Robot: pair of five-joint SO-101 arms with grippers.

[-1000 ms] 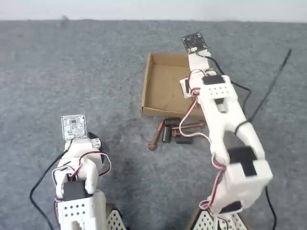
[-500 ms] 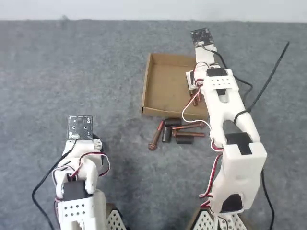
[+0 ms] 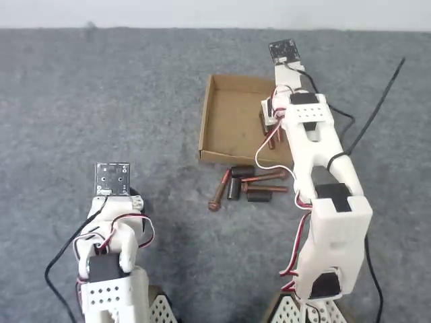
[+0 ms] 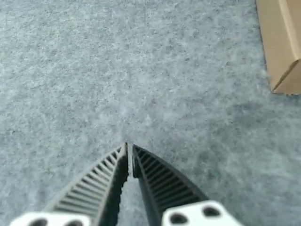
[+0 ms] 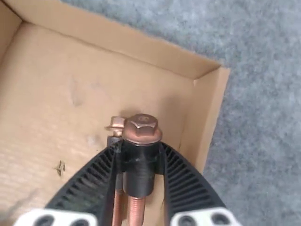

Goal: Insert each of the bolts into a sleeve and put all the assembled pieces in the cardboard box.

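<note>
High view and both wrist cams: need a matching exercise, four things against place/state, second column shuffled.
Things
1. left claw
2. right claw
3. cardboard box
4. loose bolts and sleeves

Place or state
a. lying on the carpet, just outside the box's near wall
b. shut on a sleeve with a bolt in it, over the box
c. shut with nothing in it, over bare carpet
d. open-topped, on the carpet ahead of the right arm

Pairs: 1-c, 2-b, 3-d, 4-a
</note>
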